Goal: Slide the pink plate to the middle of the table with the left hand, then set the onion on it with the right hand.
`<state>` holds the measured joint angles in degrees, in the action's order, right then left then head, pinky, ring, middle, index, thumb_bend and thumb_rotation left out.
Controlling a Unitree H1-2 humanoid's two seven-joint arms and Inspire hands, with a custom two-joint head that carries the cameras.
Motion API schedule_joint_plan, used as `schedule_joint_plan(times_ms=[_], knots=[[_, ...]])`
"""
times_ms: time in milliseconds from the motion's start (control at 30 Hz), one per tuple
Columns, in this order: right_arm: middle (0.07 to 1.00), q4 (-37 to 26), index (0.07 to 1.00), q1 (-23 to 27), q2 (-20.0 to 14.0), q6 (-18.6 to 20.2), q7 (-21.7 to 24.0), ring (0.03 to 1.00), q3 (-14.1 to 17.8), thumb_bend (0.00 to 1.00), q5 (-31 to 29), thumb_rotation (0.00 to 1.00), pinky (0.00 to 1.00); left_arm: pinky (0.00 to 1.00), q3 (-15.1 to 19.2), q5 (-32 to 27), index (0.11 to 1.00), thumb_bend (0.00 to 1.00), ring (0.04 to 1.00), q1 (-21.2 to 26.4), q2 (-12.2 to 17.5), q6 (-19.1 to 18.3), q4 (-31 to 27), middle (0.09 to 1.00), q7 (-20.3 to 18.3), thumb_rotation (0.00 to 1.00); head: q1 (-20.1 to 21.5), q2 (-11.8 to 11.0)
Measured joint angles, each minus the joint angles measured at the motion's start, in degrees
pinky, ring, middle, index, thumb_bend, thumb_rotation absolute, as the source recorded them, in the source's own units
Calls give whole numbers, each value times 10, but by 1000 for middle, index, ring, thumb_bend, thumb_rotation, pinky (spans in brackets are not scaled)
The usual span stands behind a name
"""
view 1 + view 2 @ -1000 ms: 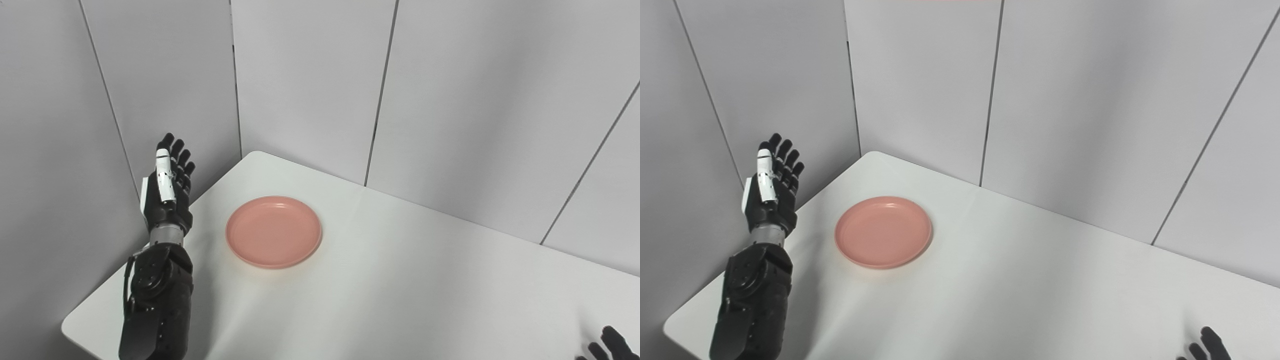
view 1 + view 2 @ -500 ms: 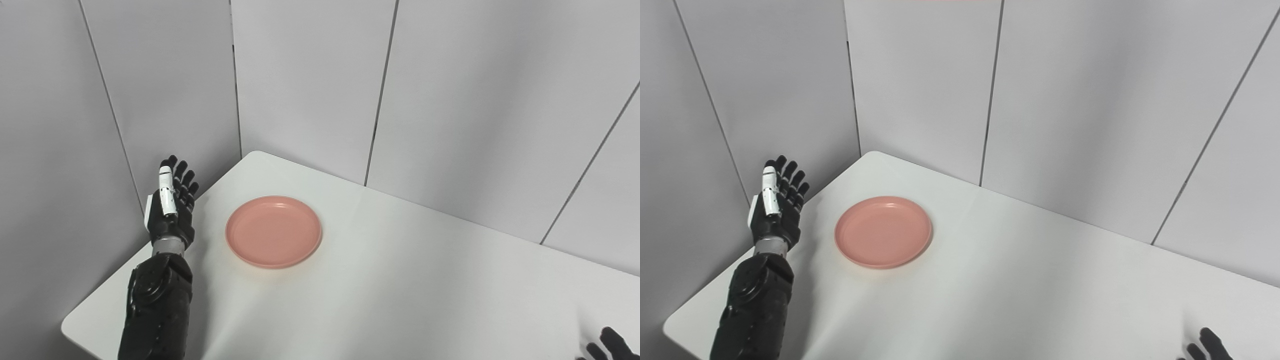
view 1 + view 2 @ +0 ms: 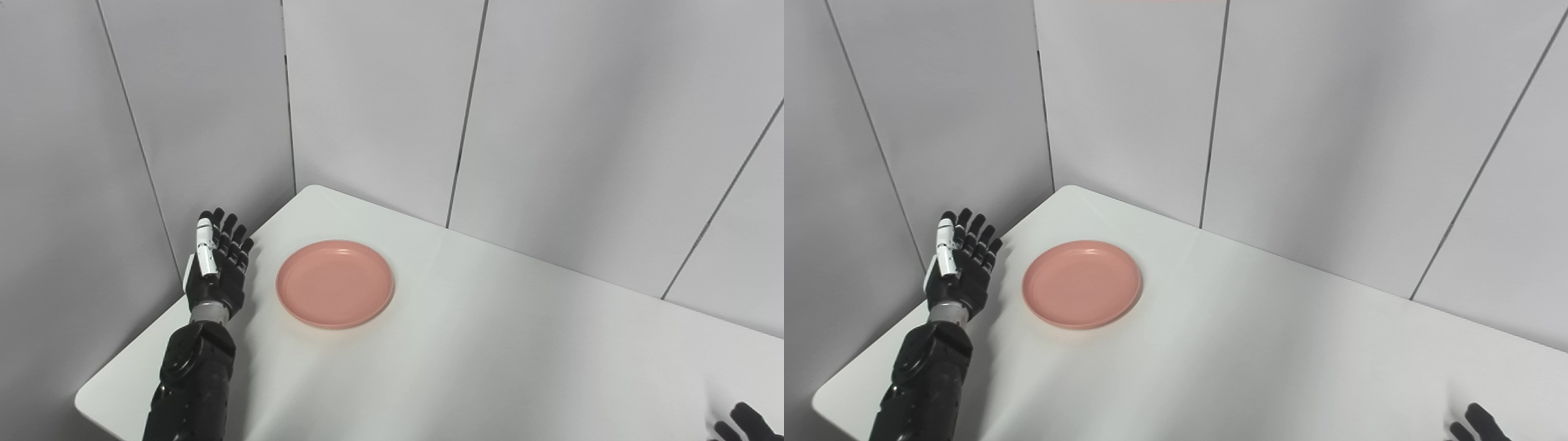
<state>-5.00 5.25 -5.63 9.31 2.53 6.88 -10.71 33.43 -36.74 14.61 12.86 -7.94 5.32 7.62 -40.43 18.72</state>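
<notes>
A: Fingers of the left robot hand stand apart and straight, clamped on nothing, palm turned toward the pink plate. From the left eye view it sits at the plate's nine o'clock, near but apart. I'd judge that flat pose is meant for pushing the rim sideways.

B: And the plate's place?

A: On the white tabletop, toward the far left corner, well off the middle, so the slide is not yet done. Only fingertips of the right robot hand show at the bottom edge; whether it is spread or closed, I cannot tell.

B: Right eye view?

A: Same layout: the left robot hand beside the plate, a clear gap between. No onion shows in either view.
</notes>
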Motion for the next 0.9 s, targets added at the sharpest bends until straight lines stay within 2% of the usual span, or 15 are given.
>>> schedule_joint_plan(times_ms=[133, 567, 900], knots=[[867, 0, 807, 0, 0, 0, 0, 835, 0, 652, 0, 845, 833, 1000, -5, 0, 1000, 371, 1000, -3, -1, -1, 7, 1000, 0, 1000, 0, 3], [817, -1, 747, -1, -1, 0, 0, 774, 1, 670, -1, 799, 696, 1000, -11, 0, 1000, 366, 997, -4, 0, -2, 31, 1000, 0, 1000, 0, 6], [816, -1, 737, -1, -3, 0, 2, 768, 2, 677, -2, 815, 644, 1000, -22, 0, 1000, 364, 1000, 3, 6, -10, 38, 1000, -7, 1000, 0, 6]])
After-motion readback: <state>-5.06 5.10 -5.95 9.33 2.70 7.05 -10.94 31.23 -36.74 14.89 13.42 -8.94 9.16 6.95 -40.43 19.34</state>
